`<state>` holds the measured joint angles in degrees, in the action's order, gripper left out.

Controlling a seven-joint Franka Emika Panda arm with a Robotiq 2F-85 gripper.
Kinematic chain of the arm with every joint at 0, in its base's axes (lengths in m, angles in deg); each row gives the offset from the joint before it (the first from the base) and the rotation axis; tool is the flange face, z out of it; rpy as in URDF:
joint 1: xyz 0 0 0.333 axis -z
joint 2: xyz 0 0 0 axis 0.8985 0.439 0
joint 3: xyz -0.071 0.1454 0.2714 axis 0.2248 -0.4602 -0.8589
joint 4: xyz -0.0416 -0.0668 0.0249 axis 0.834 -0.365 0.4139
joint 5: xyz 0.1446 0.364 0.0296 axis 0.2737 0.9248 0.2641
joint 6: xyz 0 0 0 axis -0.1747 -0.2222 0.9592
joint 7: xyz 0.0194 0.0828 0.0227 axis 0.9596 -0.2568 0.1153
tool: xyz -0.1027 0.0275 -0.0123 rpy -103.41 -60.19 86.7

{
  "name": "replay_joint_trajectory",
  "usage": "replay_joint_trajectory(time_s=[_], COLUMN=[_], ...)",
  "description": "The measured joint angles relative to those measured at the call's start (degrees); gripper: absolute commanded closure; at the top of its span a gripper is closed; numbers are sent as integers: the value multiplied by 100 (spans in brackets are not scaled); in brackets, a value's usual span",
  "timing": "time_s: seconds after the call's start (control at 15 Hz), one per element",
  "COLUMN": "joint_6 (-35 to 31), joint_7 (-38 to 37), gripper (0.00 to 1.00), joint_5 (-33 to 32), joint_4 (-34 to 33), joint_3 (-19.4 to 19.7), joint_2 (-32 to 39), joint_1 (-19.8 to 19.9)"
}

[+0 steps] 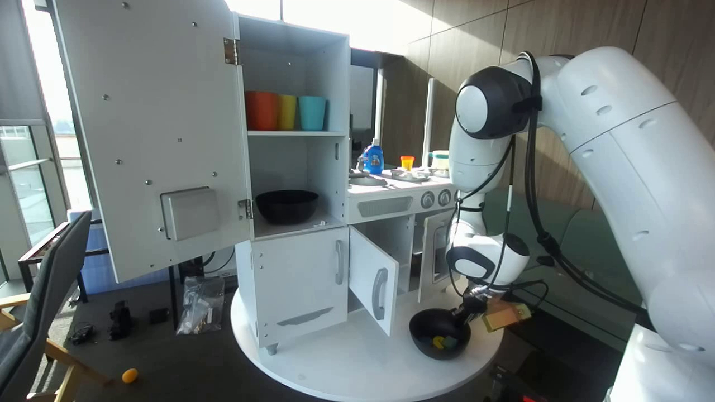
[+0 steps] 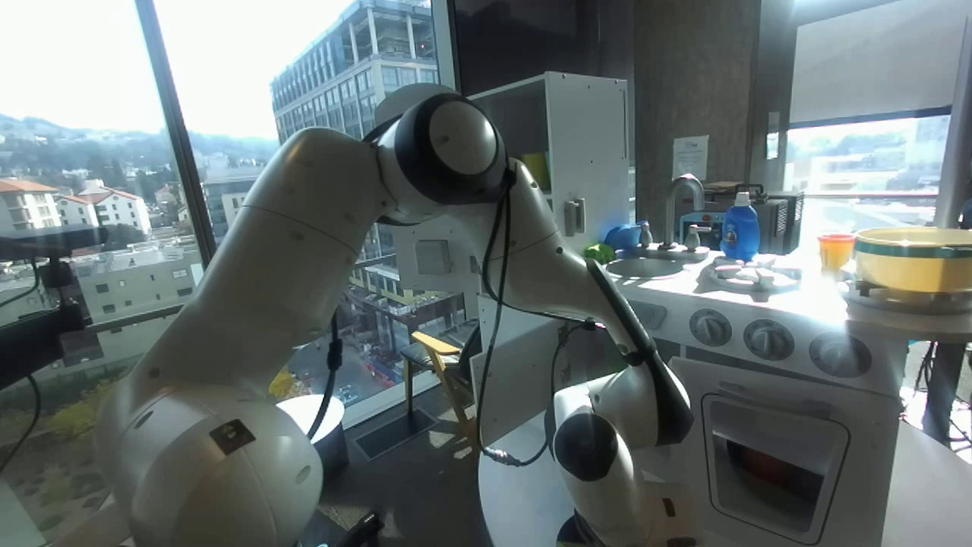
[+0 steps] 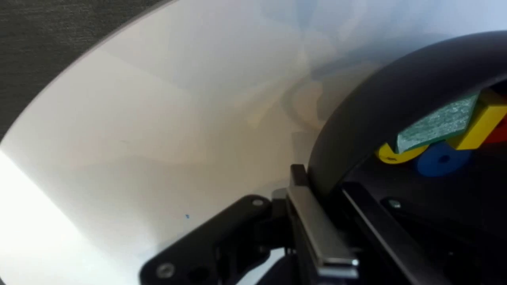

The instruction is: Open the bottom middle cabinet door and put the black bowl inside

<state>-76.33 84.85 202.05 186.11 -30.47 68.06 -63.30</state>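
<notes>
The black bowl (image 1: 425, 326), with toy pieces (image 3: 437, 122) inside, was over the white table (image 1: 352, 365), outside the open cabinet door (image 1: 366, 273); whether it touched was unclear. The gripper (image 3: 325, 183) pinched its rim, jaws narrow. Held by one edge, it could tip and spill; being broad, it might hit the door. The arm (image 1: 625, 162) stood arched, its far end low.

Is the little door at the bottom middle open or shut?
Open. In an exterior view, the bottom middle cabinet door stands swung out, with some of the cupboard's inside showing.
</notes>
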Motion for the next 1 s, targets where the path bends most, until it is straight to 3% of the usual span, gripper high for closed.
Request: replay_joint_trajectory(time_s=[0.2,0.47,0.73,1.0], joint_6=[-465,-775,-679,-350], joint_7=[-953,-2828,-4735,-6135], gripper=[98,98,98,98], joint_5=[-279,-1560,-3012,-4116], joint_4=[14,162,438,651], joint_3=[-43,-509,-731,-672], joint_2=[-32,-151,-340,-698], joint_1=[-183,12,212,360])
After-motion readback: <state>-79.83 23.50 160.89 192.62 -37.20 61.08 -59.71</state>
